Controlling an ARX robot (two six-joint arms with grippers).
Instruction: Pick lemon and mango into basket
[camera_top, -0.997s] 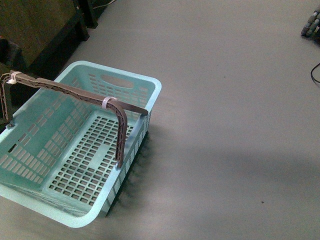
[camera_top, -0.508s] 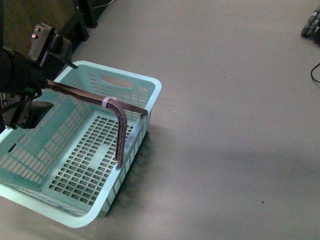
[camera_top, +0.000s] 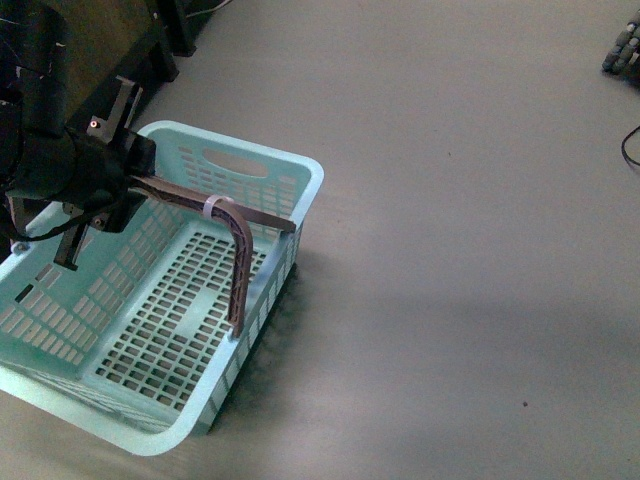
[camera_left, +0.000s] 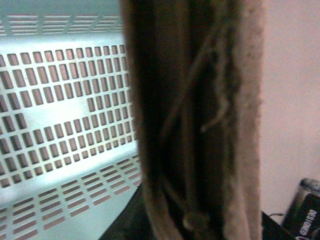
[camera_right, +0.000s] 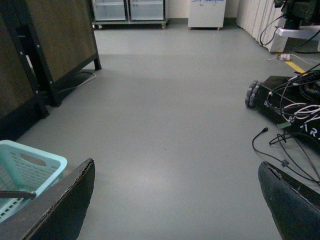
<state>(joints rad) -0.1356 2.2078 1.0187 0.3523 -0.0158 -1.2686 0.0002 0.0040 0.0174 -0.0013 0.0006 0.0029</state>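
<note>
basket (camera_top: 303, 172) on grey floor (camera_top: 470, 250) | left gripper (camera_top: 105, 187) at its raised handle (camera_top: 240, 270)

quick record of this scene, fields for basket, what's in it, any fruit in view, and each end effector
basket: aqua slotted basket on the grey floor, handle raised
contents: nothing visible inside
fruit: no lemon or mango in any view
left end effector: at the raised handle, over the basket's left side; open or shut unclear
right end effector: open, fingers wide apart, holding nothing, above bare floor
nearby: wheeled base with cables
</note>
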